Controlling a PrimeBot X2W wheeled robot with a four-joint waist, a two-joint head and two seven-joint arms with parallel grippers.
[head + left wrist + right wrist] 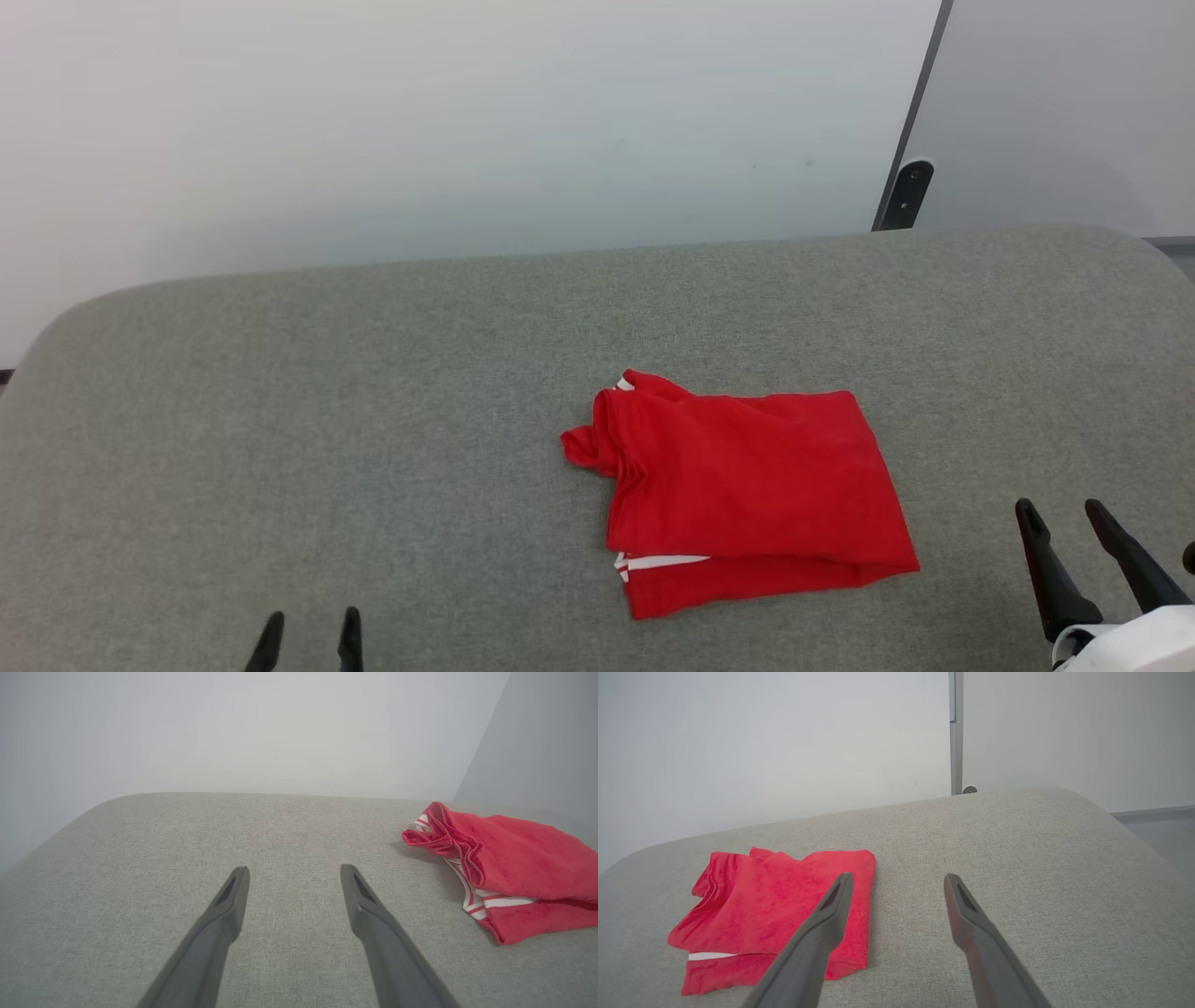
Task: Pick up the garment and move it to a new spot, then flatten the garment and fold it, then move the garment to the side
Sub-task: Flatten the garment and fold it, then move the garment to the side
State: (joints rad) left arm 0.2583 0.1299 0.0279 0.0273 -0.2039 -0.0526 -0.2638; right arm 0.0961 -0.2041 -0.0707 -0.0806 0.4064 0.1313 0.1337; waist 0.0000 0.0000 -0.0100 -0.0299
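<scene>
The garment (747, 490) lies folded into a compact red rectangle on the grey cushioned surface (373, 420), right of centre, with slivers of white trim at its left and front edges. My left gripper (308, 630) is open at the lower left, well clear of it; in its wrist view the garment (518, 868) sits off to the right of the left gripper (294, 872). My right gripper (1060, 513) is open at the lower right, a short way right of the garment. In the right wrist view the right gripper (899, 879) hovers by the garment (775, 905), its left finger overlapping the cloth's right edge.
A pale wall (467, 121) stands right behind the cushion's rounded back edge. A dark post with a black fitting (907, 191) rises at the back right, beside a grey panel (1074, 103). Bare grey fabric stretches to the garment's left.
</scene>
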